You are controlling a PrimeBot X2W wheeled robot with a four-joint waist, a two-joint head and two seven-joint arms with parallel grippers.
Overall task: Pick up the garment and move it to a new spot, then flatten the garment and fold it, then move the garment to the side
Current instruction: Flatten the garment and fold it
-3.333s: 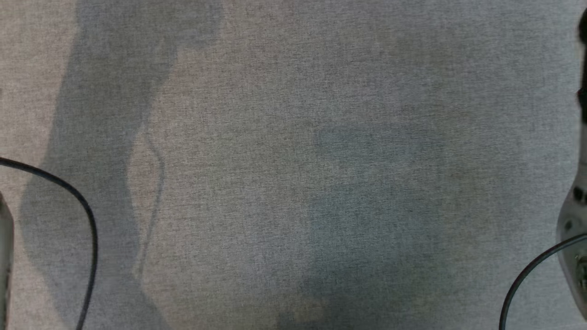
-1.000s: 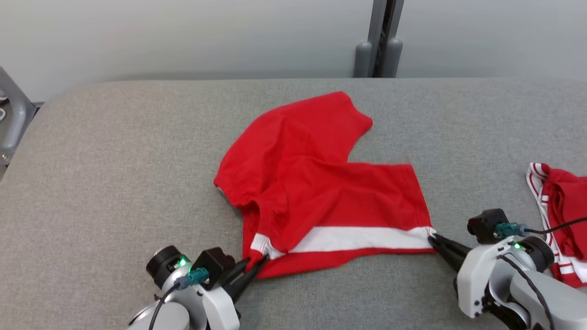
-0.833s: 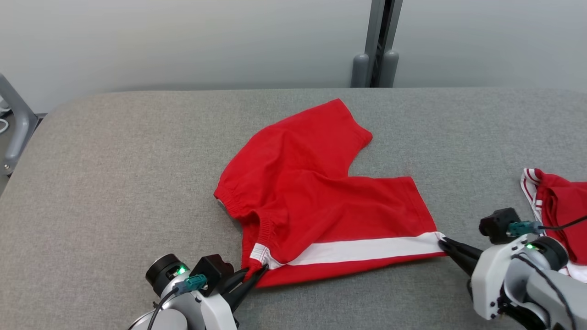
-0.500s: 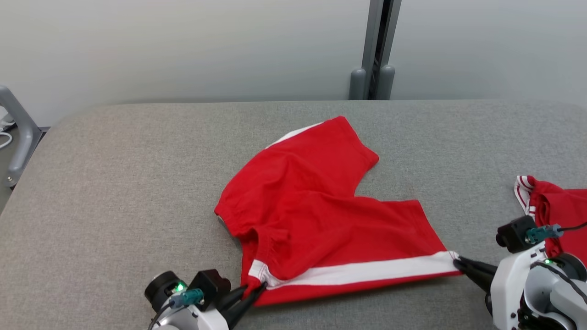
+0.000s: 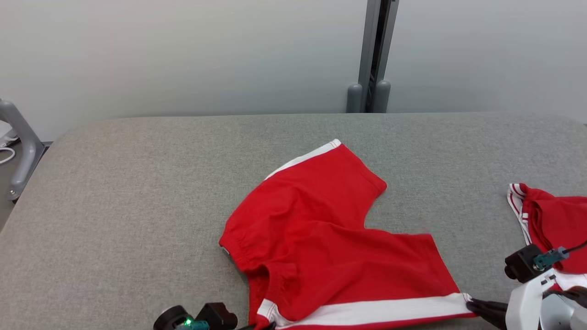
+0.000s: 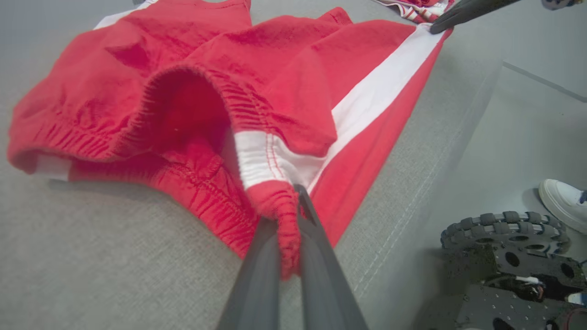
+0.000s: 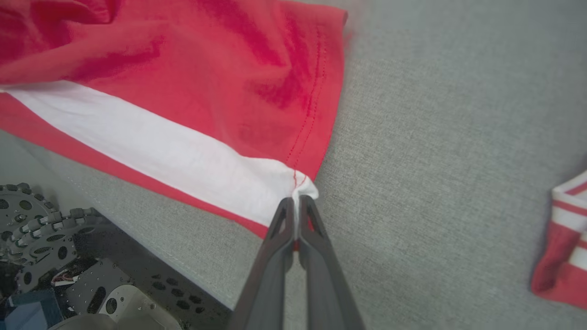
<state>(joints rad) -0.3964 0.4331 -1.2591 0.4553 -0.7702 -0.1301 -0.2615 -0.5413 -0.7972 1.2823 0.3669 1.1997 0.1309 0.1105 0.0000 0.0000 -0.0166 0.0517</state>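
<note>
Two hands in play and two red garments on the grey cloth-covered counter (image 5: 137, 183), so let's count them off. One is a pair of red shorts (image 5: 330, 238) with a white side stripe, and these are spread out between the hands. The left hand (image 6: 284, 215) is clamped tight, its two dark fingers pinching a bunched bit of the elastic waistband right where the white stripe ends, and red cloth is squeezed up between them. The right hand (image 7: 297, 199) is pressed shut too, its fingertips nipping the hem corner of the near leg at the other end of that same stripe. The stripe runs from one hand straight across to the other, close to the counter's near edge. The far leg of the shorts lies flat beyond both hands, with a sliver of a second white stripe along its outer side. The waistband gapes open just past the left hand's fingertips. The second garment (image 5: 550, 220), red with thin white and red banding, sits crumpled out to the side of the right hand, apart from its fingertips and touching neither hand. Below the counter's edge, beside the left hand, there is one toothed dark wheel (image 6: 504, 229) of the base and one white shoe (image 6: 562, 201) on the floor.
</note>
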